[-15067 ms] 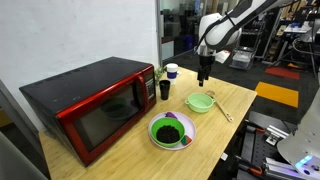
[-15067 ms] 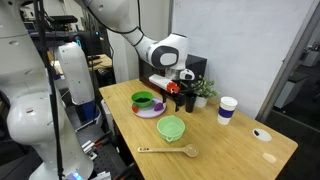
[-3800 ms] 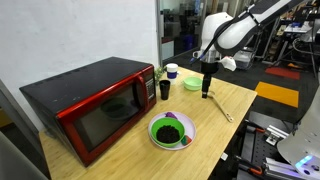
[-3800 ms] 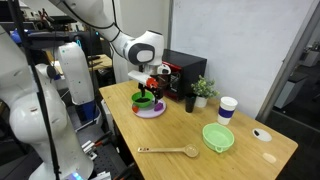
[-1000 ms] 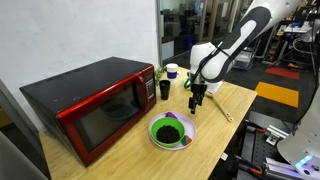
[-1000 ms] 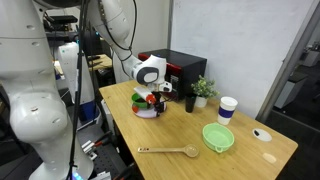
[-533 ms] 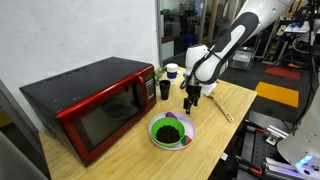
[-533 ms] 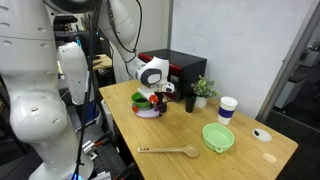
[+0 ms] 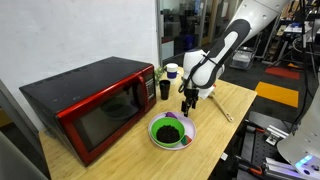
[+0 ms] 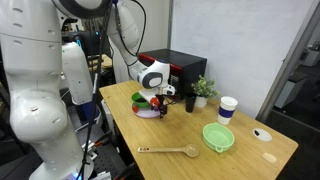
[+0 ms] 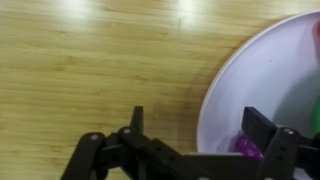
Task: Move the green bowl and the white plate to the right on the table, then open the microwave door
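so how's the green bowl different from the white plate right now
Colour: the green bowl is plain pale green; the white plate is plain, with a separate bright green bowl of dark stuff on it. Place: the bowl stands alone near the wooden spoon; the plate lies by the microwave. The open gripper straddles the plate's rim, far from the bowl. Both are round and rest on the table.

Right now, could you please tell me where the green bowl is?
In an exterior view, the bowl sits on the table toward the picture's right, just right of the wooden spoon and in front of the white cup.
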Tool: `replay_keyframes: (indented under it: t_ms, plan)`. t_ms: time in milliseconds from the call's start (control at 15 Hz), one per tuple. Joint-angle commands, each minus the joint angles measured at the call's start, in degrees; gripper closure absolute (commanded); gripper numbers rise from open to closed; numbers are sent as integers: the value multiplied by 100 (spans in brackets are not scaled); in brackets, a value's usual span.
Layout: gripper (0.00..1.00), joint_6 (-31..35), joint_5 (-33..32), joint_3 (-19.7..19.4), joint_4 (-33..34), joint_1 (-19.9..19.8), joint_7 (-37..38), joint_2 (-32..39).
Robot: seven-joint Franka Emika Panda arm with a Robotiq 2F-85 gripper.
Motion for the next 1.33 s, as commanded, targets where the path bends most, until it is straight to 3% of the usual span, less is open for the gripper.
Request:
replay_keyframes:
  t_ms: [0,533,600,667,1267]
  plan:
    - [0,176,33,46,98,-16,83,180]
    - [0,280,17,56,79,-1,132,252]
    - [25,253,26,61,85,-6,131,243]
    - [26,283,27,63,70,-7,127,241]
    - [90,309,74,88,-38,-39,94,171]
